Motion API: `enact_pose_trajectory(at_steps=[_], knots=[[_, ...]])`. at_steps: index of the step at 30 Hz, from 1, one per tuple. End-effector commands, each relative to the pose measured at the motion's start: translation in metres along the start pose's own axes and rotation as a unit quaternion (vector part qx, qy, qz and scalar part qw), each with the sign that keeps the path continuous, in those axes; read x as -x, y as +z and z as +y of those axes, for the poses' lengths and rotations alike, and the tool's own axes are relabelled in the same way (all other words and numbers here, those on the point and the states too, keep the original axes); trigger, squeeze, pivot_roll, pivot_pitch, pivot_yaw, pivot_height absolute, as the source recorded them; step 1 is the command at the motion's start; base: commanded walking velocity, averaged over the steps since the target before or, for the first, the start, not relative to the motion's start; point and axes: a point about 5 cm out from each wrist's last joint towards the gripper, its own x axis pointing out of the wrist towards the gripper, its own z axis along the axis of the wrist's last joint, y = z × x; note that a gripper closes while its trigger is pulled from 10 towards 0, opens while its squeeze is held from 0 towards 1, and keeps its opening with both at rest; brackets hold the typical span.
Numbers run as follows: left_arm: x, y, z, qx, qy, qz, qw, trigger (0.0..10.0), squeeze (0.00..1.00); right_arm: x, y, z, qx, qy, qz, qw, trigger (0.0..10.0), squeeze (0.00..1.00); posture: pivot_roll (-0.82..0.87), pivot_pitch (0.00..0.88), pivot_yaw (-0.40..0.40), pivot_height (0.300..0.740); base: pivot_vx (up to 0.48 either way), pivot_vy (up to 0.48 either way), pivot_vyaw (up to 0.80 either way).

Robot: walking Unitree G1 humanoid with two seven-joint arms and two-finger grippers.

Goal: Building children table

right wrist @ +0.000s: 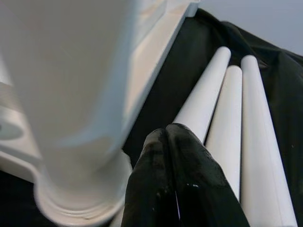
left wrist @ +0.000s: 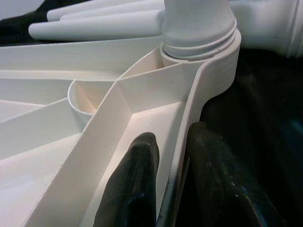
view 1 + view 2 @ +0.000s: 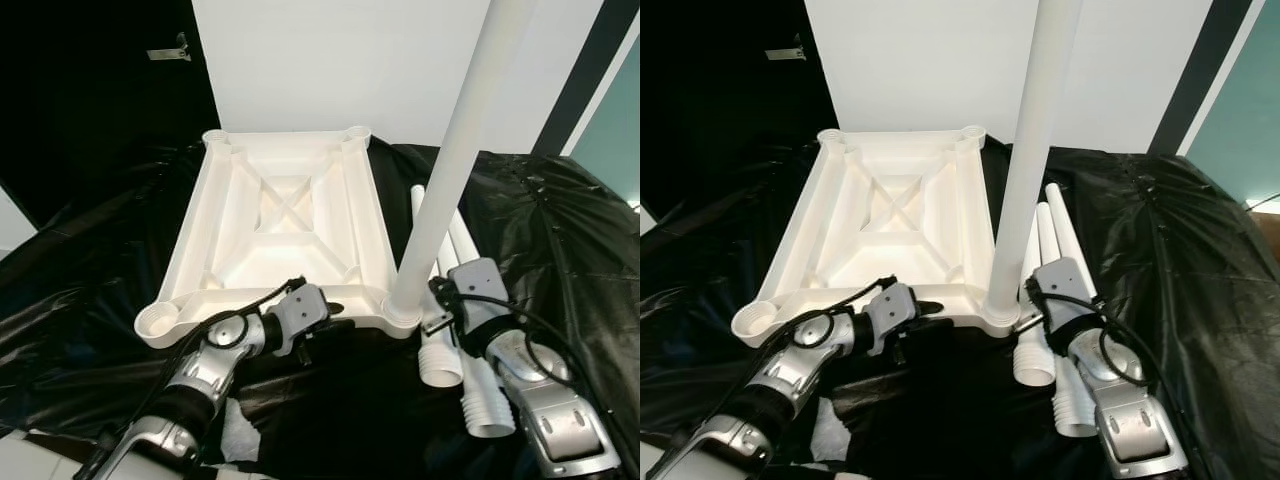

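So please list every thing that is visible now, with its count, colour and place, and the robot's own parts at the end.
Table top: one, white, lying upside down on the black sheet, ribs facing up.
Standing leg: one, white, upright in the near right corner socket.
Loose legs: three, white, lying side by side on the sheet, right of the table top.
Black sheet: one, black, crinkled, under everything.
Wall panel: one, white, behind.
Left hand: fingers astride the table top's near rim.
Right hand: fingers closed, beside the standing leg's base.
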Motion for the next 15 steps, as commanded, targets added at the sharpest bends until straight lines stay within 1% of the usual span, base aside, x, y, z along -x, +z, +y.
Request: enact_pose_trajectory(at_steps=[1,2,3,4,7,10,15], knots=[[-0.006,-0.027,-0.013,0.032,0.017,0.077,0.996,0.0,0.0,0.0,0.005,0.003,0.007,0.006,0.0,1.0,10.0,0.0,-0.04,0.0,-0.011,0.74,0.0,0.0,0.0],[-0.006,-0.029,-0.011,0.03,0.03,0.087,0.995,0.0,0.0,0.001,0.007,0.004,0.009,0.009,0.0,1.0,10.0,0.0,-0.03,0.0,-0.016,0.74,0.0,0.0,0.0],[-0.006,-0.029,-0.011,0.03,0.03,0.087,0.995,0.0,0.0,0.001,0.007,0.004,0.009,0.009,0.0,1.0,10.0,0.0,-0.03,0.0,-0.016,0.74,0.0,0.0,0.0],[-0.006,-0.031,-0.008,0.032,0.047,0.098,0.994,0.0,0.0,0.001,0.009,0.006,0.01,0.011,0.0,1.0,10.0,0.0,-0.03,0.0,-0.022,0.74,0.0,0.0,0.0],[-0.005,-0.033,-0.005,0.034,0.061,0.105,0.992,0.0,0.0,0.002,0.011,0.007,0.01,0.012,0.003,1.0,10.0,0.0,-0.03,0.0,-0.023,0.74,0.0,0.0,0.0],[-0.002,-0.036,0.0,0.047,0.092,0.113,0.988,0.0,0.0,0.007,0.009,0.007,0.008,0.01,0.018,1.0,10.0,0.0,-0.01,0.0,-0.028,0.74,0.0,0.0,0.0],[0.0,-0.037,0.003,0.05,0.109,0.118,0.986,0.0,0.0,0.013,0.006,0.01,0.001,0.016,0.034,0.999,10.0,0.0,-0.01,0.0,-0.028,0.74,0.0,0.0,0.0]])
